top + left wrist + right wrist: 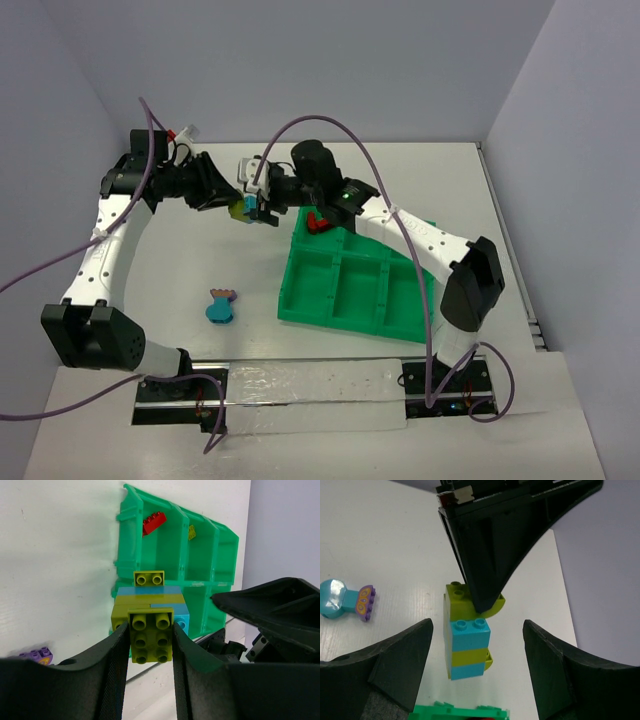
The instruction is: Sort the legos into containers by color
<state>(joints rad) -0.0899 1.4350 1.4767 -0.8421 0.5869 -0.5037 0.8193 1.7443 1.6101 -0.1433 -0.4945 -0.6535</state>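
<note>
Your left claw [149,635] is shut tight on the yellow-green brick [151,642] at one end of a little stack of legos [467,640]. The stack hangs in the air over the table [180,260], just beside the far left corner of the green tray [290,292]. It mixes yellow-green and cyan bricks, so the job now looks like pulling it apart. Your right claw [477,627] is wide open and holds nothing. Its two jaws stand one on each side of the stack and do not touch it. Slide that claw in until its pads sit flat beside the brick at the free end, which looks cyan in the right wrist view, and take only that one. Close slowly and squarely, so the brick does not twist or pop out. Then tip it a little and pull it straight off the bumps while the left claw grips hard. Do this over the table, not over the tray, so a brick that slips does not fall into the wrong box. One red brick [318,222] lies in the far left box, so pick another box for cyan. A tiny yellow bit [191,532] sits in the box next to it, too small to tell what it is. A cyan and purple piece [220,305] lies alone on the table, well apart from the tray.
</note>
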